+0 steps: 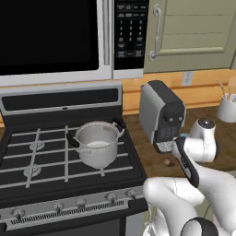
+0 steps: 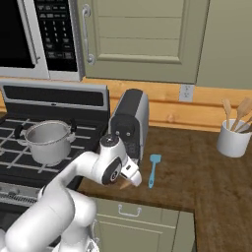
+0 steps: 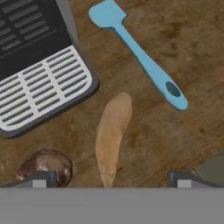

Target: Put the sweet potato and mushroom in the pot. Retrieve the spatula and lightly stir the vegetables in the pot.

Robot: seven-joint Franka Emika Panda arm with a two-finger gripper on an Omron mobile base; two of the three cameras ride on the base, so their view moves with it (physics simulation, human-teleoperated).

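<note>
1. I can read no brand or label anywhere; the microwave (image 1: pixel 55 39) keypad print is too small for me to make out.
2. In my hand view the sweet potato (image 3: pixel 112 135) lies flat on the wooden counter (image 3: pixel 175 39), its long axis running away from the camera, centred between my two finger tips (image 3: pixel 39 179) at the bottom edge. It sits just ahead of the gripper (image 3: pixel 111 183), not between the tips, so the claw is spread wide and grasping nothing.
3. The mushroom (image 3: pixel 43 165) lies to the left of the sweet potato, right at the left finger tip; I cannot tell whether they touch. From the left base view I see it as a small brown spot (image 1: pixel 166 162) on the counter in front of the coffee machine (image 1: pixel 162 115).
4. The blue spatula (image 3: pixel 138 54) lies beyond the sweet potato, apart from it, blade toward the coffee machine's drip tray (image 3: pixel 41 89). The right base view shows it (image 2: pixel 154 171) just right of my hand.
5. The pot (image 1: pixel 97 143) stands on the stove (image 1: pixel 64 152) grates, well to the left of the vegetables; its inside looks bare and pale.
6. A white utensil cup (image 2: pixel 234 139) holding wooden tools stands far right on the counter.
</note>
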